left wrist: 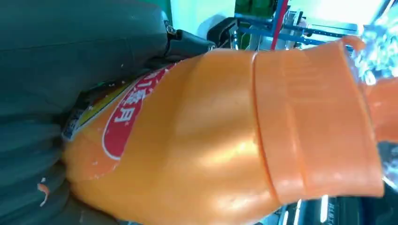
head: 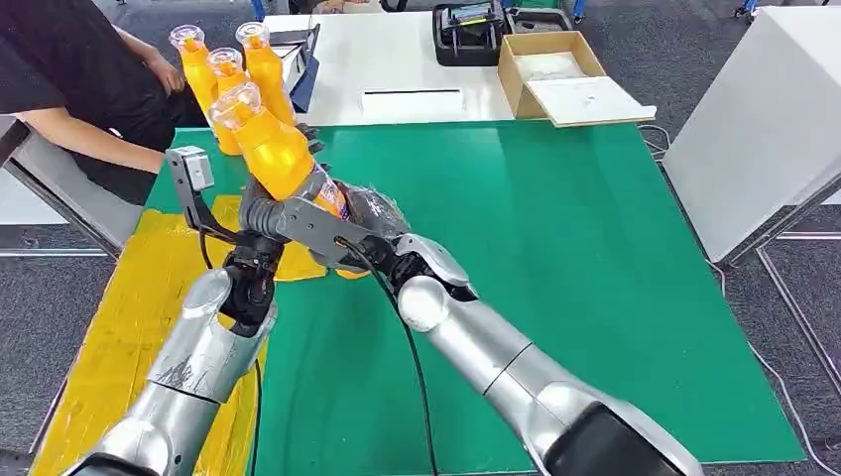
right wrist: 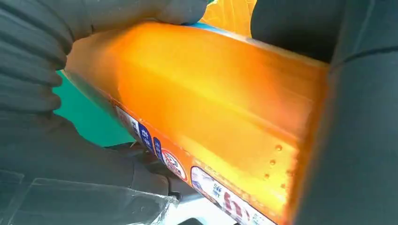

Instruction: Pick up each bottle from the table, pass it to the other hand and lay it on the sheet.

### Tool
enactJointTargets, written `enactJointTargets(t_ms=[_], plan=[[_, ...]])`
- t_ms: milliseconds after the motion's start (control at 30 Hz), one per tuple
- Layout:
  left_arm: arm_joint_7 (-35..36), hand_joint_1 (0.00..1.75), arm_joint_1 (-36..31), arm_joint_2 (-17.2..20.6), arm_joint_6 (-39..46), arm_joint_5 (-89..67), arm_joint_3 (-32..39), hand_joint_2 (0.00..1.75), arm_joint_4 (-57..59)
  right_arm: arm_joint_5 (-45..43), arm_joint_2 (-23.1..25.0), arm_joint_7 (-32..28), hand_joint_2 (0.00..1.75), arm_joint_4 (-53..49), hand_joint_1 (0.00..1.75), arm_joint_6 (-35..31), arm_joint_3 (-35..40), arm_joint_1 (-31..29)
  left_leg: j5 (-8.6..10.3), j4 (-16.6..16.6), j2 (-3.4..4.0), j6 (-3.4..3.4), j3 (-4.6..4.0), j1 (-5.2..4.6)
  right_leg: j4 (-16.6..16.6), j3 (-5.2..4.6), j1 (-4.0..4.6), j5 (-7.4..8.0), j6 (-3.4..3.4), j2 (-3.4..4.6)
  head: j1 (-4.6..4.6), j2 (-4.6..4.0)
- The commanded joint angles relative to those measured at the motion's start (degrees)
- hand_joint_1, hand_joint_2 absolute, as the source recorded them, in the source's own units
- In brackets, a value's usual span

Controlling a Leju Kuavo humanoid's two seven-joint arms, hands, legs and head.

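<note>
Head view catches both hands meeting on one orange bottle [head: 273, 149] held above the green table [head: 555, 258], at about ten o'clock from the table's middle. The bottle's long axis runs tilted, cap toward eleven o'clock and base toward five, with the capped end rising free and the lower, labelled part buried between the hands. The left hand [head: 266, 220] comes up from seven o'clock and wraps the lower body of the bottle from the left side; the right hand [head: 382, 226] reaches in from four o'clock and closes around the base end. In the left wrist view the bottle [left wrist: 225, 136] presses against grey fingers [left wrist: 70, 65], and in the right wrist view dark fingers [right wrist: 33, 42] curl over the bottle [right wrist: 206, 103] from two sides, so both hands look clasped on it. My judgement is that this is the hand-over itself, with neither hand let go yet. The yellow sheet [head: 129, 317] lies at about eight o'clock from the bottle, under and beyond the left arm, so the left hand is the nearer one for laying it down. Three more bottles [head: 230, 64] stand upright at the table's far left edge, near a seated person [head: 69, 79].
</note>
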Motion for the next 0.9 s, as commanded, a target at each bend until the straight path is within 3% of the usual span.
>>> enactJointTargets(t_ms=[33,467,533,567,600,633,667,900], plan=[[0.73,1.75,-3.89,-0.66,-1.74,1.1,-2.56,1.75,2.68,0.38,1.93,-2.02,1.75,3.12,1.75,2.31,8.89,0.78,-0.07,0.04,-0.13,-0.13,0.17,0.06,-0.01,0.25,0.08,-0.1,-0.02,-0.29,0.02,0.0],[-0.03,1.75,-3.71,-0.22,-3.17,3.04,-1.5,1.75,3.94,1.11,2.0,-3.29,1.75,5.5,1.75,2.64,7.84,-0.02,-0.21,0.12,-0.21,-0.23,0.44,0.05,0.08,0.54,0.08,-0.28,-0.03,-0.49,0.0,0.0],[-0.36,1.75,-3.66,-0.11,-3.08,2.89,-1.23,1.75,3.95,1.26,2.08,-3.8,1.75,6.36,1.75,2.2,7.15,-0.09,-0.03,0.0,-0.12,-0.1,0.13,0.03,-0.02,0.18,0.04,-0.07,-0.02,-0.24,0.0,0.0],[-0.96,1.75,-3.39,0.35,-2.72,2.12,-0.74,1.75,3.67,1.31,1.88,-4.73,1.75,7.33,1.2,0.46,4.99,-0.33,-0.1,0.05,-0.15,-0.16,0.27,0.04,0.02,0.33,0.06,-0.15,-0.02,-0.34,0.0,0.0],[-1.74,1.75,-3.13,0.82,-1.99,1.2,-0.37,1.75,3.38,1.29,1.18,-5.27,1.75,7.22,0.0,-1.09,3.85,-0.49,-0.14,0.07,-0.14,-0.19,0.34,0.04,0.03,0.42,0.07,-0.18,-0.03,-0.37,0.0,0.0],[-2.46,1.75,-2.56,1.35,-0.82,0.19,0.49,1.75,2.93,0.23,-0.14,-6.04,1.75,6.97,0.0,-2.21,1.32,-0.7,-0.05,0.03,-0.13,-0.12,0.18,0.04,0.0,0.24,0.05,-0.09,-0.02,-0.28,0.0,0.0],[-3.36,1.75,-2.0,1.84,0.77,-1.4,1.14,1.75,2.31,-1.33,-1.36,-6.92,0.0,6.46,0.0,-2.5,-1.16,-0.74,-0.11,0.06,-0.17,-0.17,0.31,0.04,0.03,0.39,0.06,-0.16,-0.02,-0.39,0.02,0.0],[-3.17,1.75,-1.44,1.75,0.68,-1.83,2.0,1.75,1.55,-1.23,-2.38,-8.06,0.0,5.87,0.0,-1.4,-2.46,-0.77,-0.04,0.02,-0.09,-0.08,0.12,0.02,-0.01,0.18,0.04,-0.06,0.0,-0.21,0.02,0.0]])
